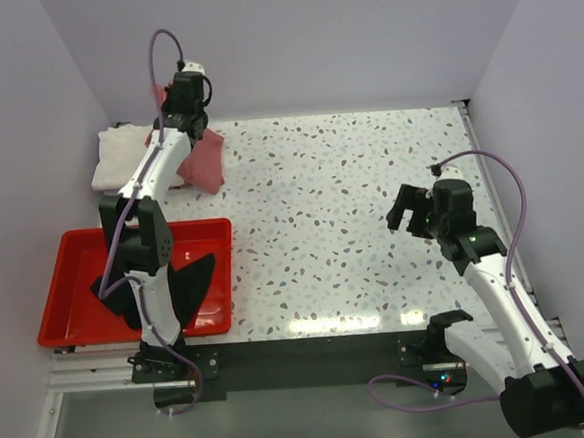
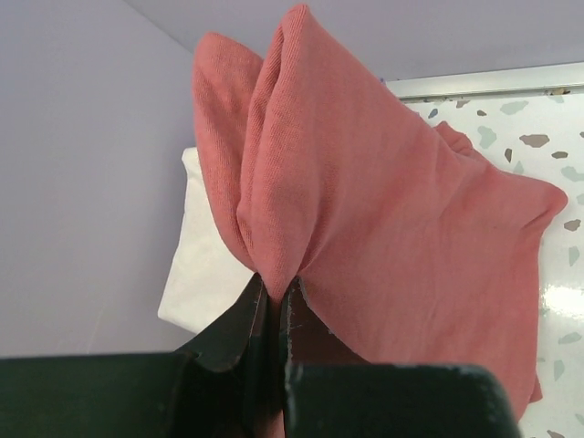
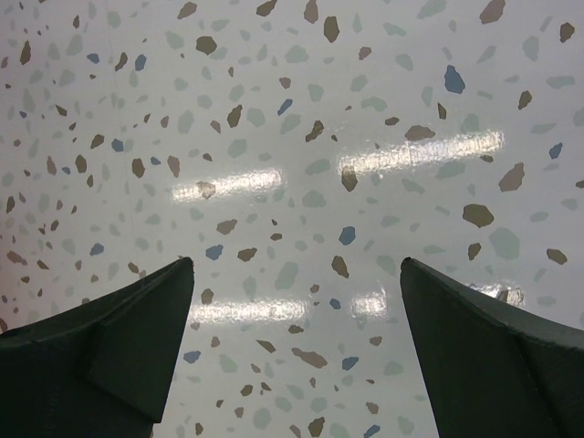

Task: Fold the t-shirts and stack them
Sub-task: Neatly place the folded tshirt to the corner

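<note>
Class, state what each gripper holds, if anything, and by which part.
The left gripper pinches the salmon t-shirt by a bunched fold of cloth; the right gripper is open, holding nothing.

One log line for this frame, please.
left end effector: shut on salmon t-shirt, beside cream-white t-shirt | right end effector: open over table | black t-shirt: in red tray

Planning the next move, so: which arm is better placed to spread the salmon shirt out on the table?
Left. The left gripper is shut on the salmon shirt, at the far left beside the cream-white shirt. The right gripper hangs open over bare table on the other side, holding nothing.
</note>
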Robot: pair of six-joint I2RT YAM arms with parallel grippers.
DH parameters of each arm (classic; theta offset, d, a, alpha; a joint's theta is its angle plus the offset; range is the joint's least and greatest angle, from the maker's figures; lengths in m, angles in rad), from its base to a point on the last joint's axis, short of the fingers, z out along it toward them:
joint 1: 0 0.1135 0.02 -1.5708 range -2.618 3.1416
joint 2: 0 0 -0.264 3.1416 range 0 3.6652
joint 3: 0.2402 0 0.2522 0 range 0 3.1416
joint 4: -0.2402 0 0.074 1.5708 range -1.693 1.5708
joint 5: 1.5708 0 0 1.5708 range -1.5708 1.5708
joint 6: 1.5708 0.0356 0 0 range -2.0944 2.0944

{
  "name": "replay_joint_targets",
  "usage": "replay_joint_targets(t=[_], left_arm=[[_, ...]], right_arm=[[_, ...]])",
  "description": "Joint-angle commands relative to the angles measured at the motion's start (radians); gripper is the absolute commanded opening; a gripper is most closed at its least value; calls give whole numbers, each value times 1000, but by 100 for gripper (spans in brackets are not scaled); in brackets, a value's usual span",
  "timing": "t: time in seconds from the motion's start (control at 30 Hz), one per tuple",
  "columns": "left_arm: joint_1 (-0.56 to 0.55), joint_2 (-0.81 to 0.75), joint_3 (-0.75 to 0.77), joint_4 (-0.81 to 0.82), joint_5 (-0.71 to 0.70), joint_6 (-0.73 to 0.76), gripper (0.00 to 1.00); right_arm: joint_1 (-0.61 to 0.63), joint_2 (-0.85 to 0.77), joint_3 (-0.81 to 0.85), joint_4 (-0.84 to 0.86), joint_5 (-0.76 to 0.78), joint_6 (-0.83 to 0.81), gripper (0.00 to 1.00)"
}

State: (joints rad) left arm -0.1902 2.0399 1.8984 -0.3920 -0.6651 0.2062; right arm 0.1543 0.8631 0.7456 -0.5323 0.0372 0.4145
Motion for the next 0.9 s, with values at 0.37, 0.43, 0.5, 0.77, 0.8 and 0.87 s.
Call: replay_joint_targets(t=[0.37, 0.43, 0.5, 0.77, 0.8, 0.87], left_arm=[[15, -115, 195, -7, 56, 18, 0], [20, -127, 195, -2, 45, 16, 0], [26, -139, 186, 5, 42, 13, 0], [101, -153, 102, 42, 76, -22, 0], [110, -146, 75, 48, 91, -25, 0], [133, -130, 53, 58, 93, -39, 0]], right_arm=[[-5, 4, 0, 32, 29, -9, 99], [-6, 7, -2, 35, 26, -8, 99], [-5, 8, 3, 29, 24, -9, 99], [-4, 1, 3, 23, 33, -10, 99], [-4, 1, 5, 23, 33, -10, 99], [-5, 1, 5, 25, 35, -11, 99]])
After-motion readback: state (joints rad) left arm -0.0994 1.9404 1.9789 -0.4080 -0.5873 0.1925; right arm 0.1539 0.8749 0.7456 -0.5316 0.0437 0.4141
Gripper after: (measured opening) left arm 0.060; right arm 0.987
